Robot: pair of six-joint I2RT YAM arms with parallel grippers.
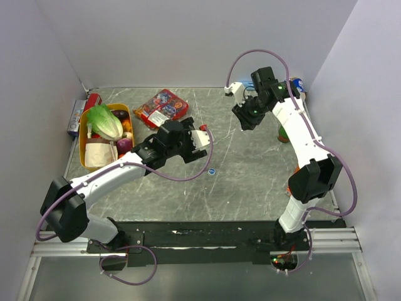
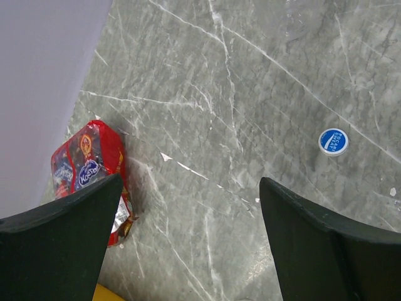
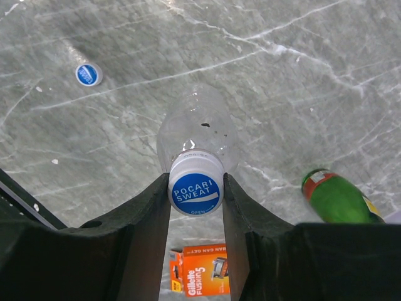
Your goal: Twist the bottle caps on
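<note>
Right tool pinches blue cap atop clear bottle; best to turn squarely, axis plumb, so threads seat. Left tool spread above tabletop; second cap lies loose nearby.

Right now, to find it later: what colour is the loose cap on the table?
Loose cap: blue, white print; left wrist view.

Upright clear bottle wears blue cap; second cap lies flat.
</note>
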